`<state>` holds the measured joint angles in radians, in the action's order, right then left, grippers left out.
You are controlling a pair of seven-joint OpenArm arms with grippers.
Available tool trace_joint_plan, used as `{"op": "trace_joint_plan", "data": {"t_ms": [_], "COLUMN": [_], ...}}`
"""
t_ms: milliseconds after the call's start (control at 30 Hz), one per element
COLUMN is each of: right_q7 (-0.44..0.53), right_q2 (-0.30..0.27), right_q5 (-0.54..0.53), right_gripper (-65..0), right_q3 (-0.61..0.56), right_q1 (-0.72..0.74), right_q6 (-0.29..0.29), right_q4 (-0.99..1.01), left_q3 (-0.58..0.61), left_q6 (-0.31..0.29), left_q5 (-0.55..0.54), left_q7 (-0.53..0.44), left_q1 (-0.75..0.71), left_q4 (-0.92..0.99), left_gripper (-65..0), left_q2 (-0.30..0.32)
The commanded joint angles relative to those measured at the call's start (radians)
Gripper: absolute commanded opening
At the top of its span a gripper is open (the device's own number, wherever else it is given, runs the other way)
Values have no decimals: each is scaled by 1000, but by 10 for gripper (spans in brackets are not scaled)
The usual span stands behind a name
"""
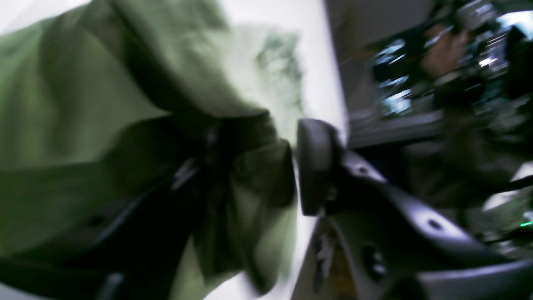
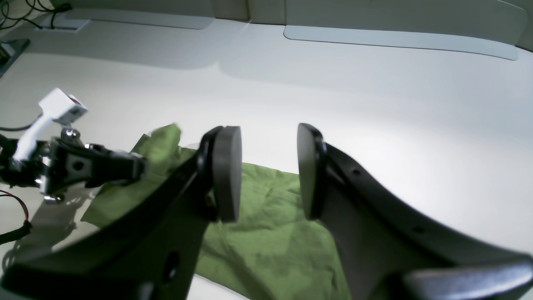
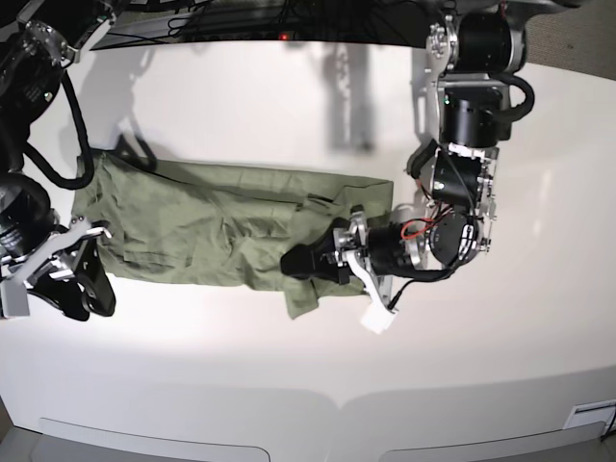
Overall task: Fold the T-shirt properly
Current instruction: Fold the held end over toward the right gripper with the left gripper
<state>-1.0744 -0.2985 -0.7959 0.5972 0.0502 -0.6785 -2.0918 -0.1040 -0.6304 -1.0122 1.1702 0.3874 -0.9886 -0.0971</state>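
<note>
We see one T-shirt (image 3: 212, 226), long axis left to right across the middle of the base view on one white table (image 3: 289, 385), left gripper (image 3: 300, 262) at its lower-right edge, grip unclear to us, right gripper (image 2: 268, 171) parted, empty.

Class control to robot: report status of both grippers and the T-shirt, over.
Left gripper on T-shirt edge, jaw state unclear. Right gripper open, empty. Shirt partly folded, wrinkled. Nothing in the way.
</note>
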Motion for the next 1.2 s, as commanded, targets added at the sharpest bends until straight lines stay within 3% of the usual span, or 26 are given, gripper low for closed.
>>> {"op": "trace_joint_plan", "data": {"t_ms": [0,233,367,467,567,667,867,967,1100,1167], "right_q7": [27,36,37,62,89,108,139,139,124,125], "right_q2": [-14,-14,-14,-15,-27,-60,-165,-208,-250,-264], "right_q5": [-19,-19,-14,96,241,270,271,274,334,371], "right_gripper": [-423,-423,-423,-423,-423,-422,-212,-207,-207,-207], "right_q3": [6,6,6,6,6,6,6,6,10,20], "right_q1": [16,16,16,16,16,16,20,23,60,93], "right_q6": [-3,-3,-3,-3,-1,3,2,12,113,118], "right_q4": [-15,-15,-15,-13,35,137,338,406,517,590], "left_q3": [1,1,1,1,2,2,2,2,54,90], "left_q6": [-6,-7,-49,-63,-68,-68,-68,-68,-68,-68], "left_q5": [-52,-62,-62,-42,78,174,367,436,446,457], "left_q7": [8,64,64,58,23,2,-70,-69,-95,-95], "left_q1": [28,31,34,35,60,110,218,243,244,244], "left_q4": [-18,-18,-18,-18,-18,-18,-18,-18,-18,-18], "left_gripper": [-357,-354,-354,-354,-354,-354,-354,-354,-354,-354], "left_q2": [-8,-7,-5,-5,-6,-8,-28,-53,-53,-53]}}
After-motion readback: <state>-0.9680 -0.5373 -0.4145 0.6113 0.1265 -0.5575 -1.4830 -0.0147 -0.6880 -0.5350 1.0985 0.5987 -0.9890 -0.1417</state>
